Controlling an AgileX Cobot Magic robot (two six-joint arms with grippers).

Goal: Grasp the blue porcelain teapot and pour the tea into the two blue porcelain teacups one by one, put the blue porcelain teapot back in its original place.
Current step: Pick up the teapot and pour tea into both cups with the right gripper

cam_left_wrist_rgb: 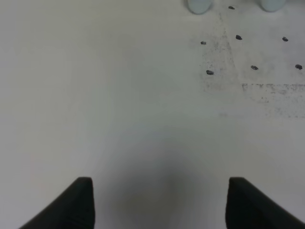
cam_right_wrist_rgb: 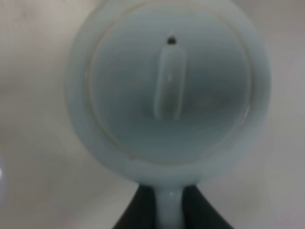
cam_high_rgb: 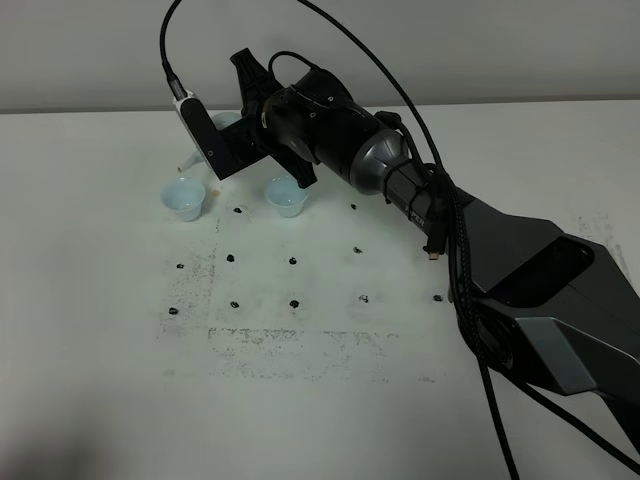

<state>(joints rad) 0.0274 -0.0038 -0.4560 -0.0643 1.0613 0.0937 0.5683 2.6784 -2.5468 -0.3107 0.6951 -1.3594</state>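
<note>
Teapot (cam_right_wrist_rgb: 169, 90) handle (cam_right_wrist_rgb: 169, 200) is pinched between the two dark fingers (cam_right_wrist_rgb: 138, 212) of the right gripper (cam_right_wrist_rgb: 169, 217). The jaws are closed tight on the handle with no gap showing. Right wrist view looks straight down on the lid, knob at centre, small vent hole beside it.

High view: the right arm (cam_high_rgb: 500, 250) reaches across to the far left part of the table (cam_high_rgb: 100, 380). The gripper body hides most of the pot and only the spout (cam_high_rgb: 186, 160) sticks out, angled down toward the left cup (cam_high_rgb: 183, 200), just above its rim. Can't tell if the pot is off the table or if tea is coming out. The right cup (cam_high_rgb: 287, 197) sits upright just beside the gripper and apart from the left cup.

Left gripper (cam_left_wrist_rgb: 159, 200): fingers (cam_left_wrist_rgb: 76, 202) spread wide, nothing between them, over bare table. Both cups are at the far edge of that view, well apart from it. Black dot marks (cam_high_rgb: 293, 262) sit in a grid nearer than the cups.
</note>
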